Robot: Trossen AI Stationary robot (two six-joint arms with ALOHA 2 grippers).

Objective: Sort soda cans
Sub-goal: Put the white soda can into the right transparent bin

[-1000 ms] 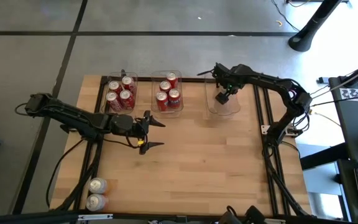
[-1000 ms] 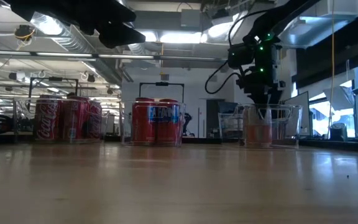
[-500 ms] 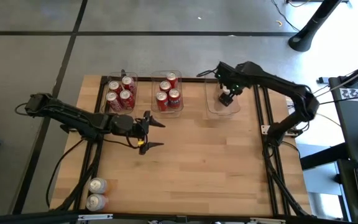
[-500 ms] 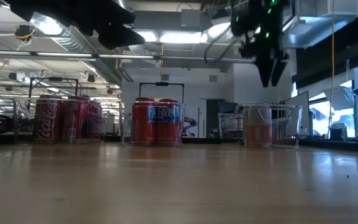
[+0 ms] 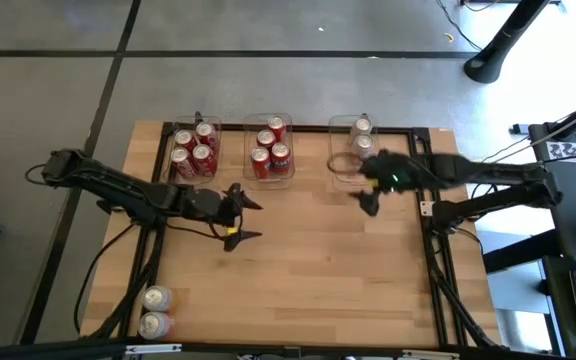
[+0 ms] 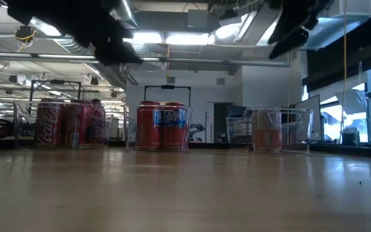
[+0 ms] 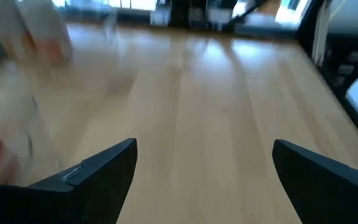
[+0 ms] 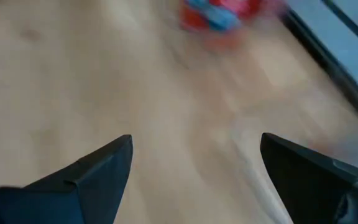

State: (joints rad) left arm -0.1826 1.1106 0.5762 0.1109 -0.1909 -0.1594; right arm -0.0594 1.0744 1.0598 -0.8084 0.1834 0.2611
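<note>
Several red cans [image 5: 193, 150] stand in the left clear bin, and several red cans with blue markings [image 5: 270, 148] stand in the middle bin. Two silver cans [image 5: 360, 135] stand in the right bin [image 5: 340, 170]. Two more silver cans [image 5: 155, 310] stand at the near left corner. My left gripper [image 5: 246, 220] is open and empty above the table, near the left and middle bins. My right gripper [image 5: 365, 197] is open and empty, raised just on the near side of the right bin. Both wrist views show open fingers over bare wood [image 7: 204, 168] [image 8: 194, 165].
The three bins stand in a row along the table's far edge [image 6: 161, 125]. Bare wooden tabletop [image 5: 328, 270] stretches across the middle and the near right. Black frame rails [image 5: 433, 250] run along the table's left and right sides.
My right gripper has risen out of the right bin and swung toward the table's near edge. It now hangs just in front of that bin. The two silver cans stay in the bin and now show uncovered.
</note>
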